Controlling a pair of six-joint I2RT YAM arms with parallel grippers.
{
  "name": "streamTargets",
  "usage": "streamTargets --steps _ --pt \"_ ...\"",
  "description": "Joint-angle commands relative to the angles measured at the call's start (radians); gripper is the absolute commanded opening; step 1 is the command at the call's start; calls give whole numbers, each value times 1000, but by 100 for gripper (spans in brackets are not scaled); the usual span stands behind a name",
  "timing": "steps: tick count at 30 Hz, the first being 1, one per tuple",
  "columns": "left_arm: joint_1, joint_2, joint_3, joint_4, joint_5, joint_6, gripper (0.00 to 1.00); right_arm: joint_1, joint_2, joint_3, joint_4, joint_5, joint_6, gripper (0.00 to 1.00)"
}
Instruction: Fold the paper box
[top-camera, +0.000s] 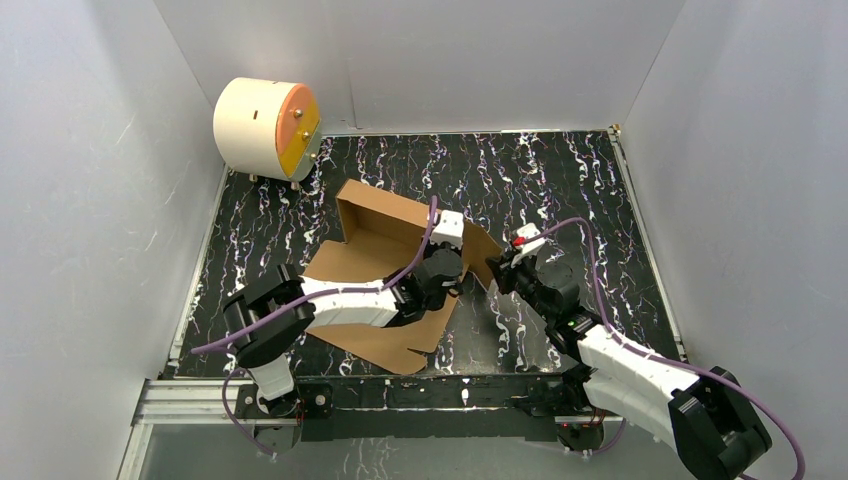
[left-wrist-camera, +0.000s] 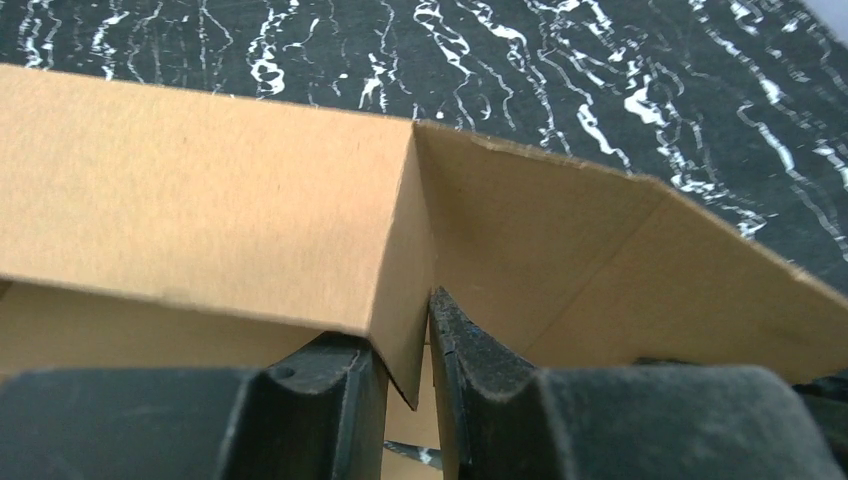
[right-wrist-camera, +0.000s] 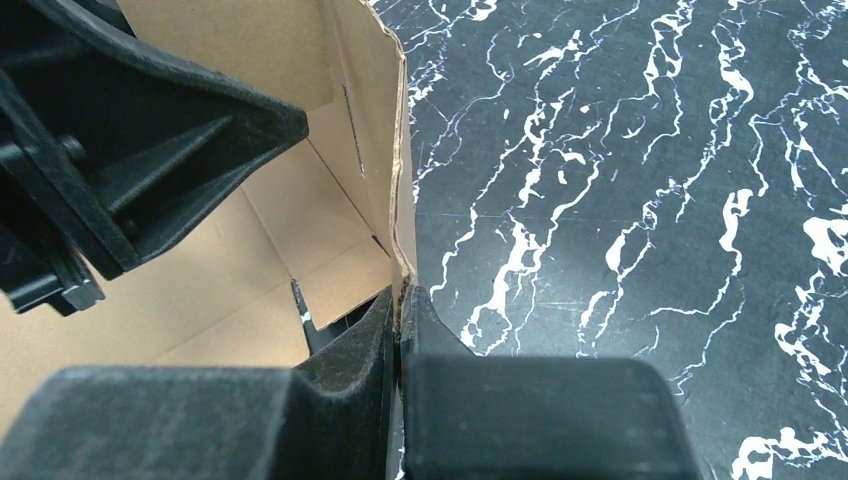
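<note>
Left gripper (left-wrist-camera: 408, 375) is part open at, and right gripper (right-wrist-camera: 400, 330) is pinched shut on, the plain brown corrugated cardboard paper box (top-camera: 372, 245), which lies half-formed near the middle of the black, white-veined table (top-camera: 560, 180). The left one straddles the lower corner of an upright panel beside the slanting side flap, seemingly to steady that corner. The right nips the side wall's thin edge, probably to hold it standing for the fold.
</note>
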Motion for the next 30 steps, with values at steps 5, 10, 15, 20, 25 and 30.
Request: streamTargets --steps 5,10,15,20,25,30 --pt "-6 -72 -90 120 -79 95 26 -1 26 4 82 -78 -27 7" --pt "-5 -79 -97 116 -132 60 32 0 33 4 90 -104 -32 7" --pt "-5 -108 -142 115 -57 36 46 0 28 1 91 -106 -35 7" --pt "-10 -190 -239 111 79 39 54 0 21 -2 93 -104 -37 7" --pt "-25 -254 -328 97 229 55 70 -1 34 2 93 -105 -38 7" --pt "-34 -245 -370 100 280 44 85 0 35 1 97 -106 -37 7"
